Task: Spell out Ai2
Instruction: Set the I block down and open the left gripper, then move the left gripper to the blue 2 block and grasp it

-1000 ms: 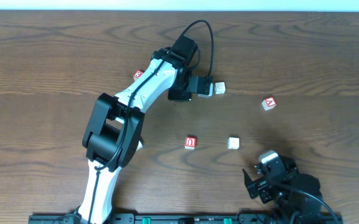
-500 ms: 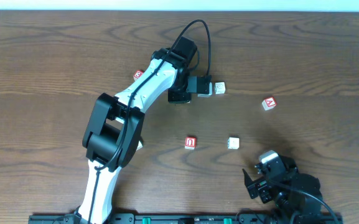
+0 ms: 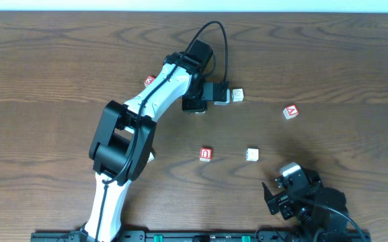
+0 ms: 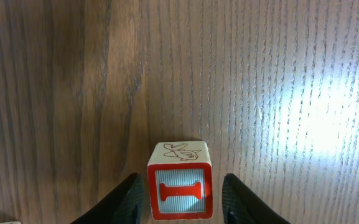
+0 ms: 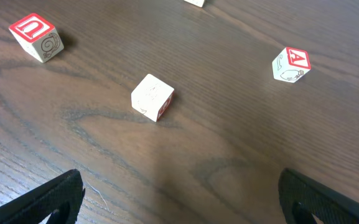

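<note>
The red-framed "I" cube point(image 4: 179, 190) stands on the table between the fingers of my left gripper point(image 4: 180, 200), which is open with a gap on each side. In the overhead view the left gripper point(image 3: 220, 93) mostly hides it. The red-framed "A" cube point(image 3: 290, 111) lies at the right, also in the right wrist view point(image 5: 290, 64). A whitish cube point(image 3: 237, 95) sits just right of the left gripper; its mark is unreadable, so I cannot tell if it is the "2". My right gripper point(image 5: 179, 199) is open and empty near the front edge point(image 3: 274, 196).
A red-framed "U" cube point(image 3: 206, 154) point(image 5: 36, 36) and a pale cube point(image 3: 251, 154) point(image 5: 152, 96) lie in the middle. Another red-framed cube point(image 3: 149, 81) shows partly behind the left arm.
</note>
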